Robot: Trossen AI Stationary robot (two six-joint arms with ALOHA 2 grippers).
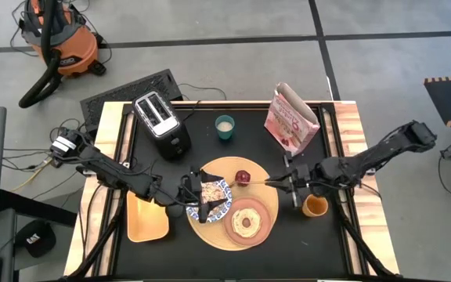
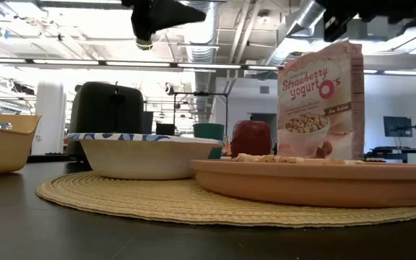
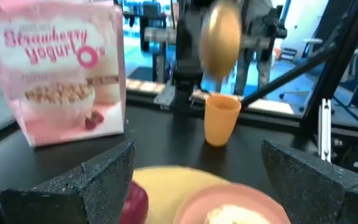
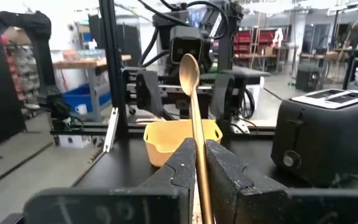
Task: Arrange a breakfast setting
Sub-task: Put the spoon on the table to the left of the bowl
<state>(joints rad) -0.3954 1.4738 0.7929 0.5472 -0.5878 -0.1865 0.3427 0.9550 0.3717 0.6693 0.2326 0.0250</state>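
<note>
In the high view, the right gripper (image 1: pixel 292 182) was just above the edge of the large round tan board (image 1: pixel 210 233), its jaws clenched on the gold spoon (image 1: pixel 275 180), which pointed toward the dark red apple (image 1: pixel 243 177). The spoon could knock the apple or slip sideways, I think, because the grip was only on the thin handle. The left gripper (image 1: pixel 190 193) was over the blue-and-white patterned bowl (image 1: pixel 215 193) with its jaws released, so the two arms were near and could collide. The orange cup (image 1: pixel 315 205) stood just beside the right arm, off the board.

In the low view, the bowl (image 2: pixel 147 155) and the small pink plate (image 2: pixel 316 180) rested on the board; both arms were dark shapes above.

In the left wrist view, the fingers (image 3: pixel 104 171) stood well apart and empty, facing the spoon (image 3: pixel 220 37) and cup (image 3: pixel 221 117).

In the right wrist view, the fingers (image 4: pixel 182 158) pressed the spoon handle (image 4: pixel 194 106), which stood nearly upright between them.
</note>
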